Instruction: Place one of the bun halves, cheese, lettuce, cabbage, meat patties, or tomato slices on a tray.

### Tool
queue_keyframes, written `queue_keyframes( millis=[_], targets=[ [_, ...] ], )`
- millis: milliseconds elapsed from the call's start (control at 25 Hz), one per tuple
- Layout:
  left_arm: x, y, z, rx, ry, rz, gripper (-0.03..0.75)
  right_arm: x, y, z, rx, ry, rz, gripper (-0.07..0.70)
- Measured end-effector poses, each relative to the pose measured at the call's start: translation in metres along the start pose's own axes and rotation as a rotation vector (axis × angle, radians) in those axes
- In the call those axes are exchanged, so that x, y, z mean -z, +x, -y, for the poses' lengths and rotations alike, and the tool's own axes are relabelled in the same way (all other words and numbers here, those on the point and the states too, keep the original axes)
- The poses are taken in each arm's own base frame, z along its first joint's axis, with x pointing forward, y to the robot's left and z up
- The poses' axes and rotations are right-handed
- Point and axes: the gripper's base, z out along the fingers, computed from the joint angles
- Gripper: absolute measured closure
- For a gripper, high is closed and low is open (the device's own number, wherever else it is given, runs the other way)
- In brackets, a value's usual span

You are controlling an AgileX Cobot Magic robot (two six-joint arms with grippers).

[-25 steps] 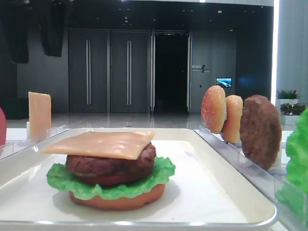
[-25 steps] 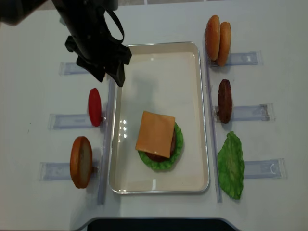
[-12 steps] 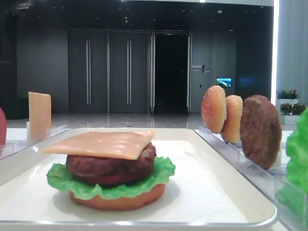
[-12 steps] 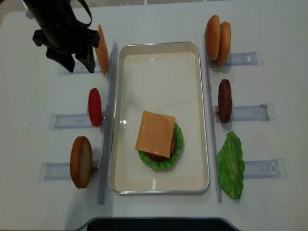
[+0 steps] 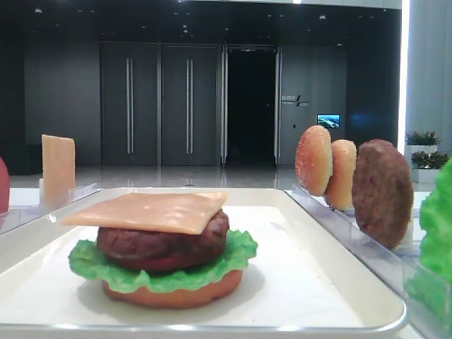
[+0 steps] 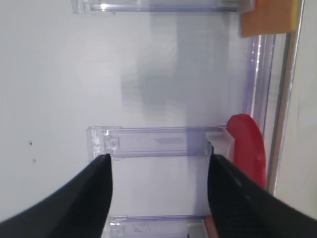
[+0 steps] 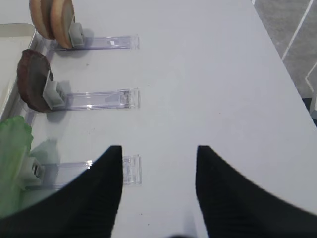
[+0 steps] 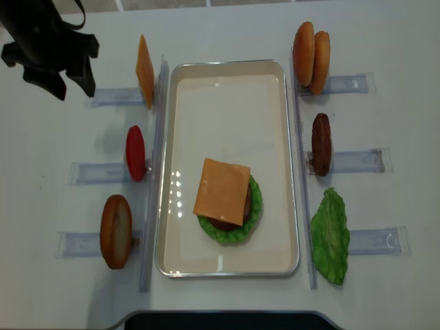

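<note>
As the left arm drew back to the far-left corner of the tabletop [image 8: 227, 34], its tool [image 8: 72, 84] hung released, jaws spread and empty, well apart from the tray [image 8: 227, 89]. One second earlier it had stood over the tray's far-left edge, hiding the spare cheese slice; half a second earlier it was already beside that slice. Spare cheese slice [image 8: 144, 71] now stood exposed, upright on its clear rack [image 8: 113, 96], untouched.

Stack on the tray unchanged across all three moments: flat bun half [image 5: 173, 293] at bottom, lettuce [image 5: 162, 272] over it, then a tomato slice, meat patty [image 5: 162, 240] on that, cheese [image 8: 221, 191] on top, lying flat, slightly askew, in the near half of the tray.

Judgement: cheese placement was done and the arm was clearing away. Tray stack lacked a top bun.

Left wrist view looked down on bare tabletop and racks, with the tomato slice [image 6: 247, 153] upright just right of the tool's right finger. In the overhead view it stood left of the tray, bun half [image 8: 115, 232] nearer on the same side.

Right tool [image 7: 158, 193] also released and empty, hovering over tabletop on the right; bun halves [image 7: 52, 17], spare patty [image 7: 33, 85] and spare lettuce leaf [image 7: 12, 163] stayed on their racks beside the tray.
</note>
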Motion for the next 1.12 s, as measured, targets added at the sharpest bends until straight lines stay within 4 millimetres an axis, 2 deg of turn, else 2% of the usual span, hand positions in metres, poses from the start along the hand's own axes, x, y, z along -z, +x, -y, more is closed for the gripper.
queue_keyframes(
  millis=[480,840,1120],
  targets=[
    [0.0,0.0,-0.032,0.059,-0.02,0.0,0.252,0.0,0.0,0.0,0.0,0.0,0.0,0.275],
    [0.003,0.002,-0.033,0.059,-0.023,0.007,0.27,0.0,0.0,0.0,0.0,0.0,0.0,0.275],
    [0.019,0.02,-0.032,0.059,-0.022,0.034,0.271,0.0,0.0,0.0,0.0,0.0,0.0,0.275]
  ],
)
